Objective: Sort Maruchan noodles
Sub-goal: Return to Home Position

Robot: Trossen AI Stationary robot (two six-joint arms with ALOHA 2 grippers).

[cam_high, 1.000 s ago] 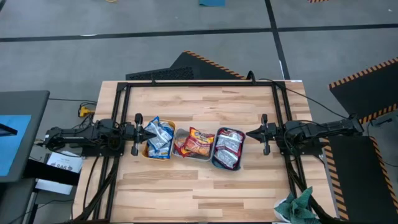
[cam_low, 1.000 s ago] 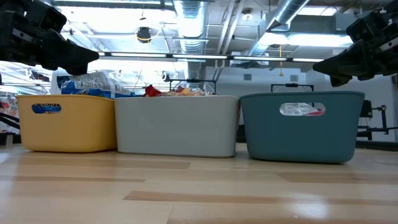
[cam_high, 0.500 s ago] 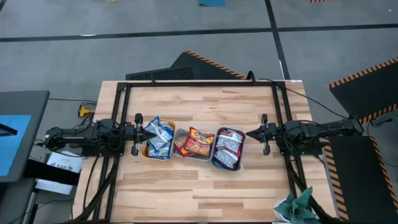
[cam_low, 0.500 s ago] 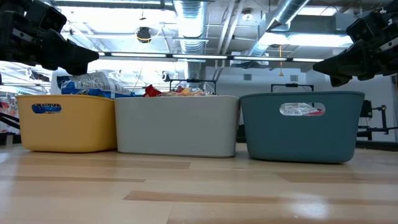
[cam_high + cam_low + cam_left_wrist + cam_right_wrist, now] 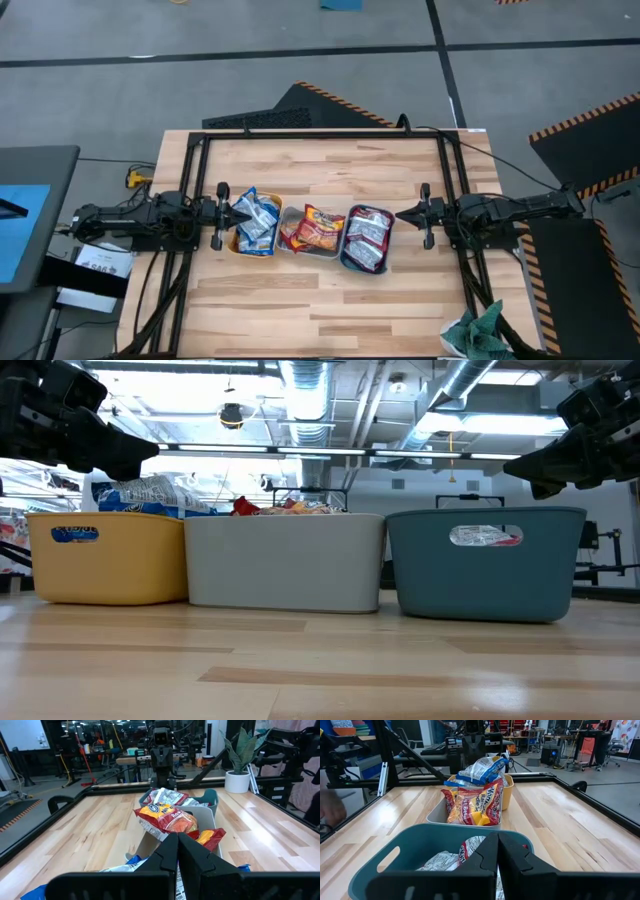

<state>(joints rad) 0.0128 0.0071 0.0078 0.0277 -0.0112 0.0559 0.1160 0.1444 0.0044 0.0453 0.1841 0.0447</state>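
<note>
Maruchan noodles (image 5: 310,236) all binned: blue packs (image 5: 257,220) in yellow bin (image 5: 110,560), red packs (image 5: 322,224) in white bin (image 5: 285,565), white-and-red packs (image 5: 367,238) in teal bin (image 5: 485,580). None loose on tabletop (image 5: 330,300). Flanking the row, left gripper (image 5: 232,212) and right gripper (image 5: 400,215), fingers clenched on nothing. Sorting looks complete.

Table (image 5: 320,300) pale wood planks, smooth satin; bins (image 5: 285,560) matt plastic; noodle packets (image 5: 322,228) glossy crinkled film.

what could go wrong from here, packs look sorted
The blue packs heap above the yellow bin's rim, so one might slide out.
The left claw, shut, hangs right by that heap; a stray move could knock it.
The red packs poke above the white bin too.
The right claw waits beside the teal bin.
</note>
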